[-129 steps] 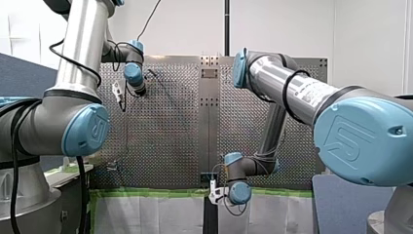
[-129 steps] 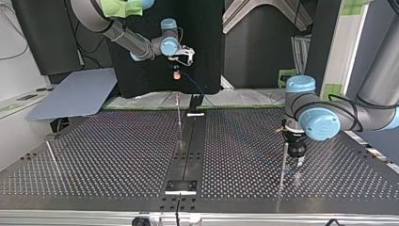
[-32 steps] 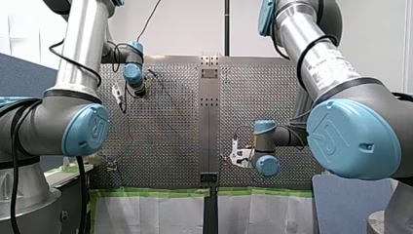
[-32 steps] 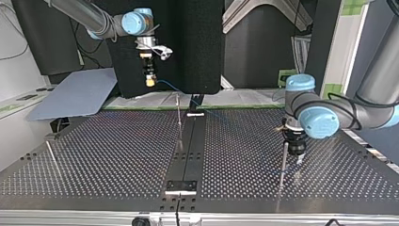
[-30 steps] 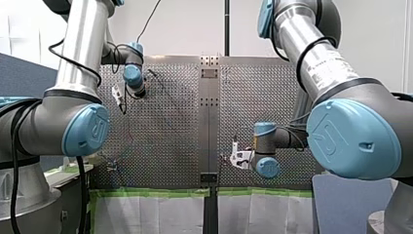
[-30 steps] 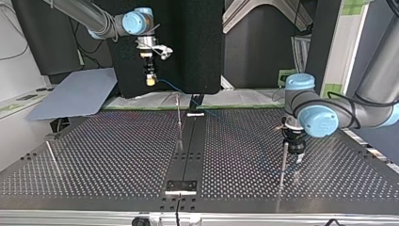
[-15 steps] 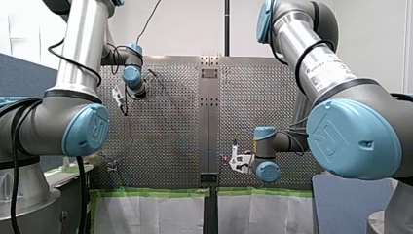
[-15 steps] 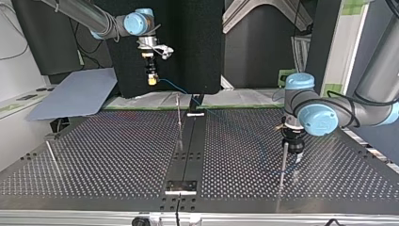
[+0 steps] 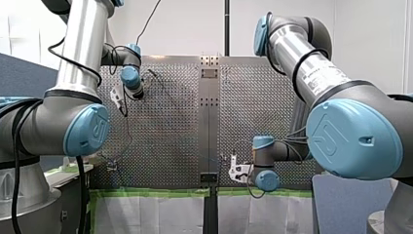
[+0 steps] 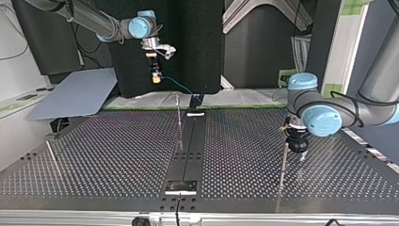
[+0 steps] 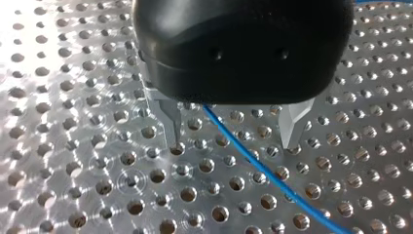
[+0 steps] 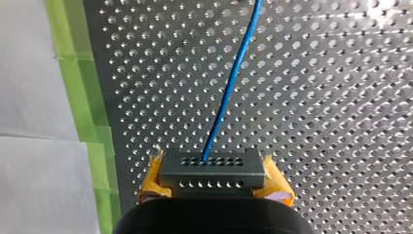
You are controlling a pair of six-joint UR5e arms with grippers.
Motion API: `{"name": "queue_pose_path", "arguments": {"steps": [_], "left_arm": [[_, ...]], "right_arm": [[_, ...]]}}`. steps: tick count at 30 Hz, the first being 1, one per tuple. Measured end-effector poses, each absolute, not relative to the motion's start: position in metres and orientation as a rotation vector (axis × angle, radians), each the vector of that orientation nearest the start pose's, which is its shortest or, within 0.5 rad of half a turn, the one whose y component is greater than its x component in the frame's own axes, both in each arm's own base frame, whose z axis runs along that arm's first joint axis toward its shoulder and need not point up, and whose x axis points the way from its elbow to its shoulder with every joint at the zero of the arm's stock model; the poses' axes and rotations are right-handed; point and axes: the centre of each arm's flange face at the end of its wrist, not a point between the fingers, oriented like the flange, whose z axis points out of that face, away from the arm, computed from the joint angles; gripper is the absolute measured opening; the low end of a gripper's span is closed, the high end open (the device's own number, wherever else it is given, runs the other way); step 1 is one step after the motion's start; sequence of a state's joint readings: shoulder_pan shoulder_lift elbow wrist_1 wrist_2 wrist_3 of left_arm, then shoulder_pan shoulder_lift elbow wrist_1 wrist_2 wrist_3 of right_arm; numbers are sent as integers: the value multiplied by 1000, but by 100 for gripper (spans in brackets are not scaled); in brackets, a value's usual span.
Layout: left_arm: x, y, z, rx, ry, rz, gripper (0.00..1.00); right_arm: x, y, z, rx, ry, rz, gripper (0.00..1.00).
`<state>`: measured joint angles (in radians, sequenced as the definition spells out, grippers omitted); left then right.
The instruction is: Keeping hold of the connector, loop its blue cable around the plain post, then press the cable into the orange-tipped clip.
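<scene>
Two grippers shared the work. Our right gripper (image 12: 214,184) was clamped on the connector (image 12: 213,168), raised over the table's (image 10: 117,155) far edge in the top view, and the blue cable (image 12: 233,83) ran ahead across the holes. Our left gripper (image 11: 234,139) stood with its fingers apart astride the cable, low beside a thin post (image 10: 283,162). We judged the looping step to be in hand; next, the connector needed carrying round the post with the cable kept taut. Open room lay all about, and only the green taped edge (image 12: 78,97) was close.

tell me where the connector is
The connector is clamped between my right gripper's yellow pads, held above the table's far edge at the top view's left.
</scene>
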<state>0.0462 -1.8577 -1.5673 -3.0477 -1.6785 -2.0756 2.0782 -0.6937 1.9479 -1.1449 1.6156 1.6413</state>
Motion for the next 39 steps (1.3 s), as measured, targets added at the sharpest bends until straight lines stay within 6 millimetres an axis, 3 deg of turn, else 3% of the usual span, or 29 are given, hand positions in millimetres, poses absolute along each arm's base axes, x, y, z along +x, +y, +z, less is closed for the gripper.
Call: {"name": "queue_pose_path", "arguments": {"steps": [17, 31, 39], "left_arm": [[568, -66, 298, -703, 1664, -393, 100], [566, -50, 297, -809, 1629, -440, 100], [545, -55, 306, -778, 1640, -439, 100]], "right_arm": [[374, -408, -50, 1631, -1085, 1503, 0], [374, -409, -50, 1634, -1088, 1498, 0], [375, -410, -50, 1633, -1087, 1499, 0]]}}
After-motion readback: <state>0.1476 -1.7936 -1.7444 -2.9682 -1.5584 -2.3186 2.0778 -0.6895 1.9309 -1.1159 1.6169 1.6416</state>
